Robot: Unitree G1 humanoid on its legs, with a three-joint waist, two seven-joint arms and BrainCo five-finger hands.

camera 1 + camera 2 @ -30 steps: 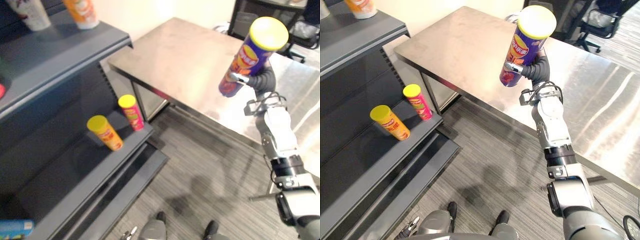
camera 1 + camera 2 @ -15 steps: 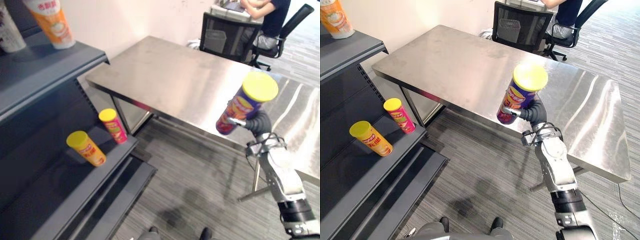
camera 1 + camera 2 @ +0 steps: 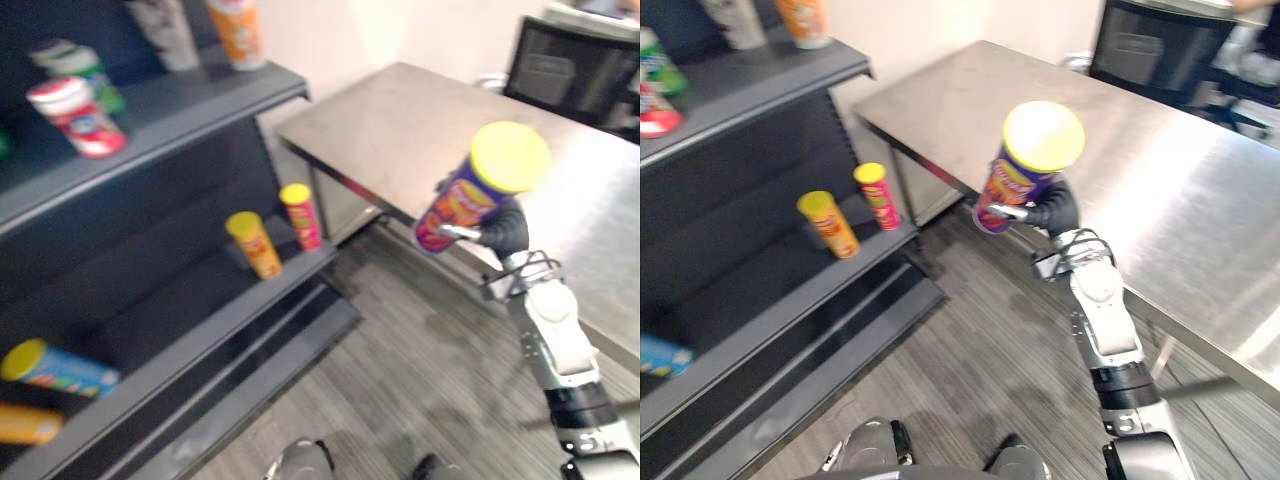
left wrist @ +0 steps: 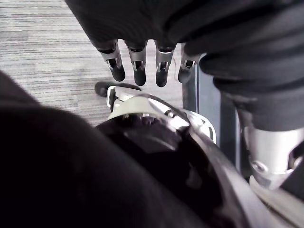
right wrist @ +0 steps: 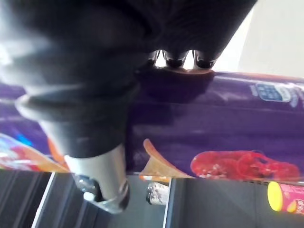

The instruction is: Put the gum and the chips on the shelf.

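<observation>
The chips can (image 3: 465,200) is held in the right hand (image 3: 503,230). It should be set softly and upright on the shelf (image 3: 190,305), clear of the yellow can (image 3: 252,243).

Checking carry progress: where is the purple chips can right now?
The chips can is in the right hand, held up tilted in the air, between the shelf on the left and the table on the right.

One purple chips can (image 3: 470,196), one table (image 3: 398,128)
</observation>
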